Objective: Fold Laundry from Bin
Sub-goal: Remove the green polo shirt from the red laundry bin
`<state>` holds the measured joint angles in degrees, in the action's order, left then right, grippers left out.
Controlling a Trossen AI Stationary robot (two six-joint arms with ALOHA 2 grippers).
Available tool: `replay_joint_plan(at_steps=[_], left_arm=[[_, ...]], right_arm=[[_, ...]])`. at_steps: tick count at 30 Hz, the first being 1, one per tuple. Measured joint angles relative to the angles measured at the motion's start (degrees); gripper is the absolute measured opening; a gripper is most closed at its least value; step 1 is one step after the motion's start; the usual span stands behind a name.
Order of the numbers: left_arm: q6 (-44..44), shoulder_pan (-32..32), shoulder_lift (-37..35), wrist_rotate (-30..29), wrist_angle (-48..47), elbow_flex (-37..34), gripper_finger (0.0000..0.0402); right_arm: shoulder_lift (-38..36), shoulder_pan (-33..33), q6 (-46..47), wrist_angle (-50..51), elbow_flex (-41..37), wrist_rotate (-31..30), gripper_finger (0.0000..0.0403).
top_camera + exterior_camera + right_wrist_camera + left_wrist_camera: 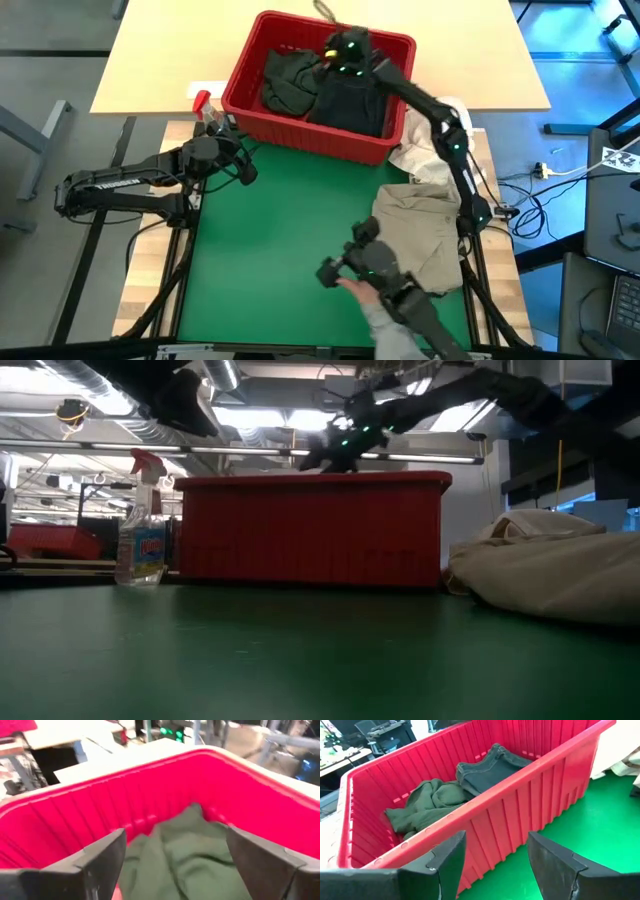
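The red bin stands at the far edge of the green mat. Inside lie a dark olive garment and a dark charcoal one, both crumpled on the bin's floor. A khaki-beige garment lies in a heap on the mat at the right. My right gripper hangs open above the bin's far side, over the dark laundry, touching nothing. My left gripper stands open just off the bin's near left corner, its fingers short of the near wall.
A clear spray bottle with a red top stands left of the bin. A white cloth bundle lies by the bin's right end. A person's hand holds a dark device over the mat's near edge. Bare green mat spreads left of the khaki garment.
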<state>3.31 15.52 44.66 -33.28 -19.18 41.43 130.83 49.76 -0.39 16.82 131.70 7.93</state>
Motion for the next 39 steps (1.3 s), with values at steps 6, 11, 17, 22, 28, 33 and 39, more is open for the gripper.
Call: replay_joint_plan(at_steps=[6,11,17,22,28,33,39], left_arm=[[-0.02,1.56,0.02,0.00,0.90,0.00,0.0206],[1.74,3.98,2.49,2.01,9.29,0.00,0.0206],[4.37,10.39,12.38,12.92,16.95,7.11,0.0206],[4.94,20.18,25.42,21.42,14.31,20.32,0.0206],[4.38,30.68,43.00,32.48,9.52,41.35,0.0206],[3.24,36.48,57.91,37.63,1.31,62.18,0.0206],[2.84,41.31,73.56,38.84,-5.05,80.95,0.0206]], right_arm=[[5.86,-1.44,-1.17,-5.04,3.24,-2.18,0.0320],[5.80,-0.52,-2.47,-0.98,2.66,-2.19,0.0303],[1.60,0.03,-8.03,7.63,2.66,-1.33,0.0296],[-0.24,1.33,-9.09,10.14,2.69,-2.43,0.0296],[-0.50,2.58,-8.96,11.09,2.66,-1.16,0.0296],[-0.50,2.51,-10.28,12.15,2.65,-0.81,0.0296],[-0.50,2.40,-10.56,12.69,2.64,-0.81,0.0296]])
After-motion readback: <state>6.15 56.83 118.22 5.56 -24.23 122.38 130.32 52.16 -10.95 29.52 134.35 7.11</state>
